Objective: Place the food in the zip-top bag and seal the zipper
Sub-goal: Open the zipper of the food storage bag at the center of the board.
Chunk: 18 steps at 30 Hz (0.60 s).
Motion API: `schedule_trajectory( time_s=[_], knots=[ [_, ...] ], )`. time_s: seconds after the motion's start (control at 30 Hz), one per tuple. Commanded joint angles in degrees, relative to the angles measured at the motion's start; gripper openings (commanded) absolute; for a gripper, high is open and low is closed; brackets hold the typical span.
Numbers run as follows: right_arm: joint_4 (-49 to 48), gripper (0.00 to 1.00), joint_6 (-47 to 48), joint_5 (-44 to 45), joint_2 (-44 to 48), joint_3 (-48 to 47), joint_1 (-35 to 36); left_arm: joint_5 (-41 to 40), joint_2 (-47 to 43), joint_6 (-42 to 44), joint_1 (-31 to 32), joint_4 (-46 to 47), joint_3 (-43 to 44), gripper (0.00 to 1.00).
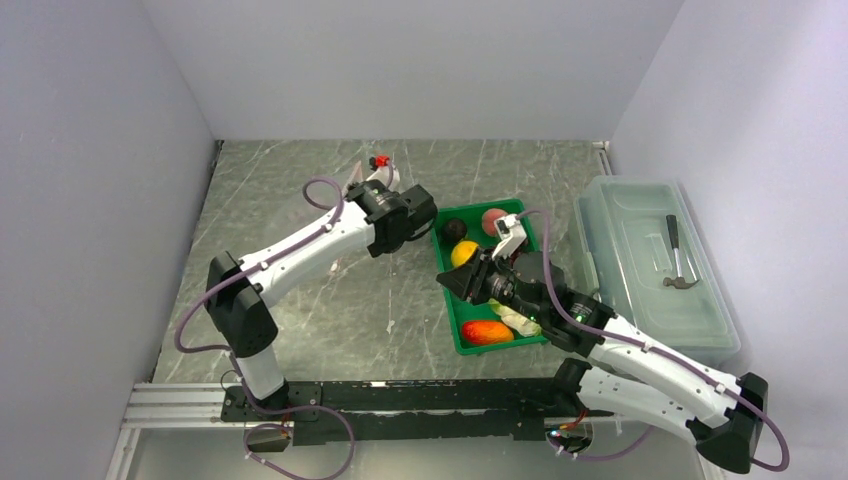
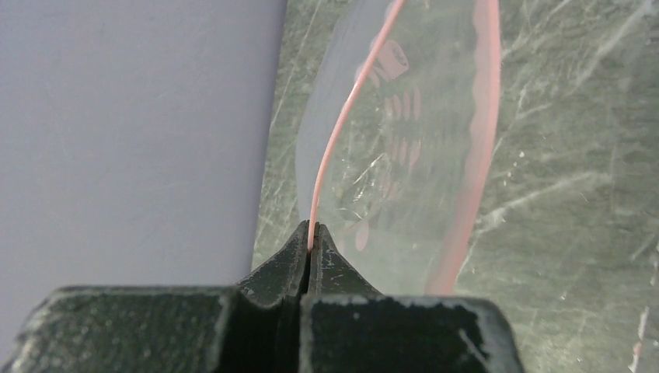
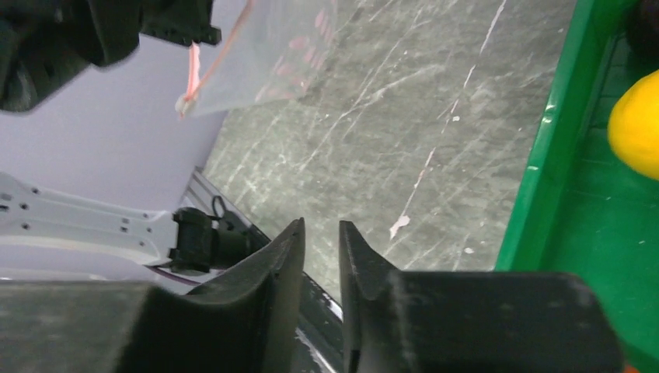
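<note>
My left gripper (image 1: 368, 188) is shut on one pale pink lip of the zipper (image 2: 342, 124) and holds the clear zip-top bag (image 2: 388, 155) up off the table; the other lip (image 2: 478, 140) hangs apart, so the mouth is open. The bag also shows in the right wrist view (image 3: 264, 47). My right gripper (image 1: 452, 281) is over the left edge of the green tray (image 1: 455, 330), jaws a narrow gap apart and empty (image 3: 321, 229). In the tray lie a lemon (image 1: 463, 253), a dark round fruit (image 1: 455, 229), a pinkish fruit (image 1: 493, 220), a red-orange fruit (image 1: 487, 332) and lettuce (image 1: 515, 318). The grapes are hidden.
A large clear lidded box (image 1: 620, 215) with a grey hammer (image 1: 680, 265) on its lid stands right of the tray, against the right wall. White walls close in the left, back and right. A metal rail (image 1: 180, 405) runs along the near edge.
</note>
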State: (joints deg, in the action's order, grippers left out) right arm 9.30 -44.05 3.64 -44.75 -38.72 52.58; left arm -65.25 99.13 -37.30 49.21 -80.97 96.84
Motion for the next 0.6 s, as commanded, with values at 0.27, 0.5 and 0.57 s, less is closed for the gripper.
schedule_trajectory(
  time_s=[0.27, 0.5, 0.57],
  knots=[
    [-12.3, 0.00, -8.8, 3.9, 2.2, 4.3, 0.0, 3.9, 1.2, -15.2, 7.5, -14.5, 5.1, 0.00],
    [-14.3, 0.00, -10.1, 4.3, 2.3, 4.8, 0.0, 13.1, -5.5, -5.8, 8.7, -0.8, 0.3, 0.00],
    [-15.1, 0.00, -10.5, 4.3, 1.8, 4.8, 0.0, 14.9, -7.3, -4.3, 8.8, 2.4, -1.2, 0.00]
  ],
)
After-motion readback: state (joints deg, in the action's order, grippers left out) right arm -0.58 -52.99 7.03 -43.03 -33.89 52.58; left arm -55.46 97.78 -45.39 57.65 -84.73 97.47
